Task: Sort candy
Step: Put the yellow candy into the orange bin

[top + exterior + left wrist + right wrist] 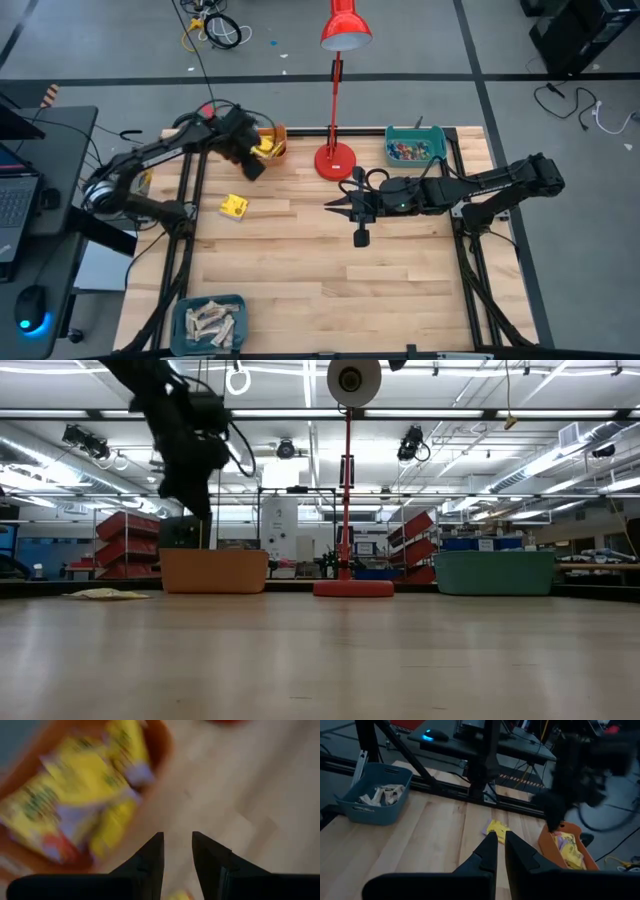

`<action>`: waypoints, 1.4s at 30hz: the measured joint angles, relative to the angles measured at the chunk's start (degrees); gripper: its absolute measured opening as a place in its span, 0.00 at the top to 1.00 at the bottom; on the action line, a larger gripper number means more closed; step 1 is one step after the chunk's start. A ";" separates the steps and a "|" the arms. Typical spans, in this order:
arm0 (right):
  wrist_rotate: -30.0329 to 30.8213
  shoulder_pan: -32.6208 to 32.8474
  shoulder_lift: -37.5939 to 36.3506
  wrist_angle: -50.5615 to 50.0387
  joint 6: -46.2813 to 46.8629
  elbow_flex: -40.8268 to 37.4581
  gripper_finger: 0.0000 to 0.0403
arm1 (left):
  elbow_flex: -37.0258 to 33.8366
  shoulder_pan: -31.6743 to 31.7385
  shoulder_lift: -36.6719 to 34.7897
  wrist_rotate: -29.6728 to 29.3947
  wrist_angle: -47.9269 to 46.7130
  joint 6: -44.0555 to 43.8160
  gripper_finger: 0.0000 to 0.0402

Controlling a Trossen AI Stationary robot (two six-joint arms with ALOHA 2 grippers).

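Above the orange bin (272,140) at the bench's (320,280) eleven o'clock, the left claw (252,162) hangs parted and empty, best lifted clear before reaching the yellow packet (234,207) at nine o'clock.

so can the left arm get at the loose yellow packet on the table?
Probably yes. The packet lies alone on bare wood, nothing on or beside it. The left claw hangs at the orange bin just behind it, fingers apart and empty. The right claw waits mid-table, off that path.
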 joint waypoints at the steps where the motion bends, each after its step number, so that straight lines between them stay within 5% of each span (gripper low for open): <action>1: 0.01 0.00 0.00 -0.07 -0.01 0.00 0.94 | -0.02 -0.91 -1.61 0.93 -2.53 -0.59 0.74; 12: 0.38 0.00 0.00 -0.18 0.86 -0.03 0.94 | -0.02 -24.08 -16.23 -6.22 -10.24 -15.62 0.77; 24: 0.41 -0.21 -0.04 3.51 4.64 -5.43 0.94 | -0.04 -43.69 -16.40 -19.04 -16.95 -32.70 0.77; 31: 0.44 -0.28 -0.04 7.04 6.80 -8.91 0.94 | -4.74 -49.28 -15.89 -27.27 -17.68 -40.84 0.76; 42: 0.62 -0.28 -0.04 8.43 7.44 -9.38 0.94 | -18.87 -49.87 -15.89 -31.90 -10.09 -53.75 0.76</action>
